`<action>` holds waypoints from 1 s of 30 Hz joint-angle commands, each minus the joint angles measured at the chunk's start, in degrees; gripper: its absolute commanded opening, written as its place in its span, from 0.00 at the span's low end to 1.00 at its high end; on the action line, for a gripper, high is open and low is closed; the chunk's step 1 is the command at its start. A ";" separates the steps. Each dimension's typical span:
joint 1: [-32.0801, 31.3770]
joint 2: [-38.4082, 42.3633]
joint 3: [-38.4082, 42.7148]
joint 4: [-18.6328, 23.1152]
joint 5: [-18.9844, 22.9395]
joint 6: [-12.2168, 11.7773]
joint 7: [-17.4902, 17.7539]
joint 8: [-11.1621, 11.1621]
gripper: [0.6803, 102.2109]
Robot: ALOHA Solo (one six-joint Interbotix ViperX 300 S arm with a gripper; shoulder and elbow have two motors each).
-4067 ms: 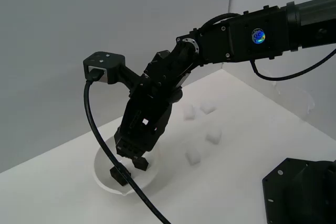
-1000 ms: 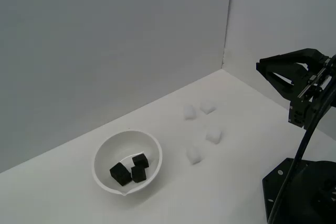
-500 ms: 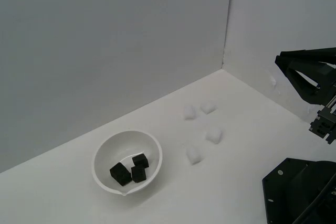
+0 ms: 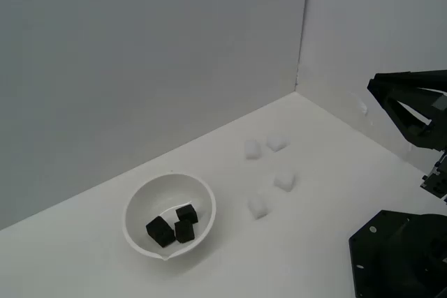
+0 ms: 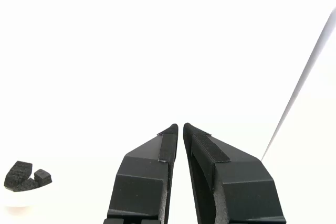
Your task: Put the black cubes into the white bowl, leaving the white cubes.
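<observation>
All three black cubes (image 4: 174,226) are seated together in the white bowl (image 4: 139,202) on the bench (image 4: 84,256), so the sorting appears complete. Four white cubes (image 4: 271,169) are left outside it, toward the exterior view's right. The fingers (image 5: 171,136) are clenched with nothing between them; the overexposed wrist view probably faces the walls.

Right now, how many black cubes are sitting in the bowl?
3, all inside the white bowl: one toward the exterior view's left, one farther back, one in front of it. None shows on the table among the white cubes; nothing seems hidden.
</observation>
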 commanded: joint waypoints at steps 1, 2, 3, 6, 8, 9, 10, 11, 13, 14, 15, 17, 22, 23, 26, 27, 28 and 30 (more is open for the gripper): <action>0.79 0.26 0.26 -0.35 -0.53 -0.70 0.09 0.70 0.02; 0.79 0.26 0.35 -0.35 -0.53 -0.62 0.09 0.70 0.02; 0.79 0.53 0.53 -0.35 -0.53 -0.70 0.09 0.70 0.02; 0.79 2.20 2.29 -0.35 -0.44 -0.70 0.53 0.62 0.02; 0.79 2.72 2.46 -0.26 -0.44 -0.70 0.70 0.62 0.02; 0.79 2.55 2.46 -0.26 -0.35 -0.62 0.70 0.62 0.02; 0.79 2.46 2.46 -0.26 -0.44 -0.62 0.70 0.62 0.02; 0.79 2.46 2.46 -0.26 -0.35 -0.70 0.70 0.70 0.03; 0.79 2.46 2.46 -0.26 -0.44 -0.70 0.70 0.70 0.02; 0.79 2.46 2.46 -0.26 -0.44 -0.70 0.70 0.62 0.02; 0.79 2.46 2.46 -0.26 -0.35 -0.70 0.70 0.70 0.02; 0.79 2.46 2.46 -0.26 -0.44 -0.70 0.70 0.62 0.02; 0.79 2.46 2.46 -0.26 -0.44 -0.70 0.70 0.62 0.02; 0.79 2.46 2.46 -0.26 -0.35 -0.70 0.70 0.62 0.02; 0.79 2.46 2.46 -0.26 -0.35 -0.70 0.62 0.62 0.02; 0.79 2.46 2.46 -0.26 -0.35 -0.70 0.62 0.70 0.02; 0.79 2.46 2.46 -0.26 -0.44 -0.70 0.62 0.62 0.02; 0.79 2.46 2.46 -0.26 -0.44 -0.62 0.62 0.62 0.02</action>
